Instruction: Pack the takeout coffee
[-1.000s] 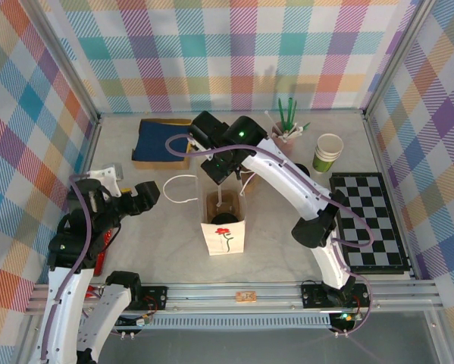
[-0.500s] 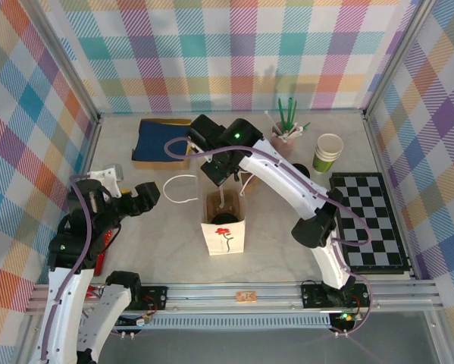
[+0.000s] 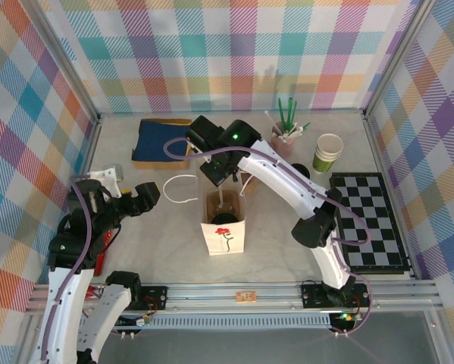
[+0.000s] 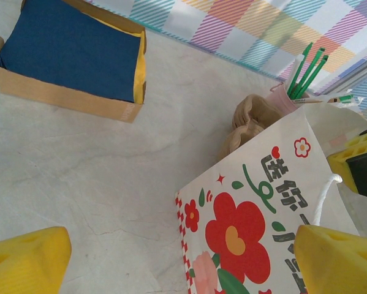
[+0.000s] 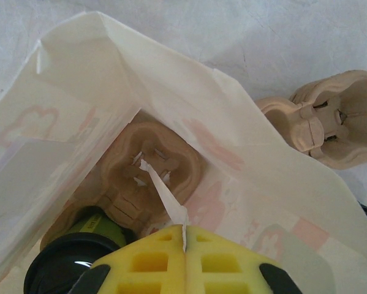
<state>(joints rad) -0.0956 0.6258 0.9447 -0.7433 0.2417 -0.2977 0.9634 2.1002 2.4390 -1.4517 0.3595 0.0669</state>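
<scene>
The left arm (image 3: 66,254) rises from its base at the near left corner and folds forward, with its wrist held high and aimed to the right. The left gripper (image 3: 148,194) stands wide open: its two yellow fingers (image 4: 25,263) sit far apart, one in each lower corner of the left wrist view.

The right arm (image 3: 287,186) climbs from its base at the near right corner to a dark elbow. From there its long white forearm stretches left and away, and the wrist tips downward. The right gripper (image 3: 220,178) points down with its yellow fingers (image 5: 152,263) pressed flat together. A thin white strip (image 5: 162,196) is pinched at their seam. The two grippers are well apart.
</scene>
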